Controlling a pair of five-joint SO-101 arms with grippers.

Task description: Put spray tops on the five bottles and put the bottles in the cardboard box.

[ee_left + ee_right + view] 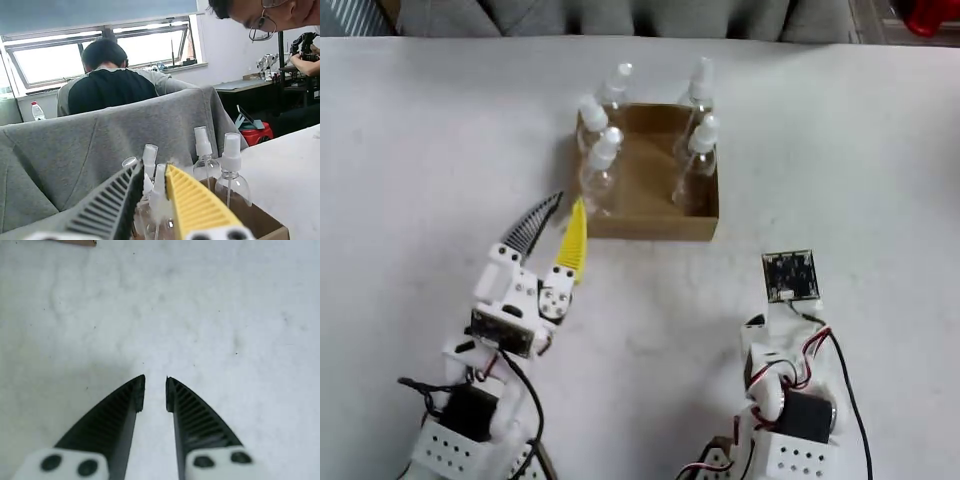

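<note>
While spread beside the cardboard box (650,226), left gripper (568,200) holds nothing, right gripper (155,382) barely parted, empty.

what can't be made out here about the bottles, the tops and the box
High view: whether the rear bottles stand inside the cardboard box or just behind it; their bases are hidden at its back wall.
High view: whether the spray tops are seated fully; too small.
Left wrist view: the near bottles' bodies, hidden behind the fingers of the left hand.
Right wrist view: the box's contents; the edge cuts it to a corner.
</note>
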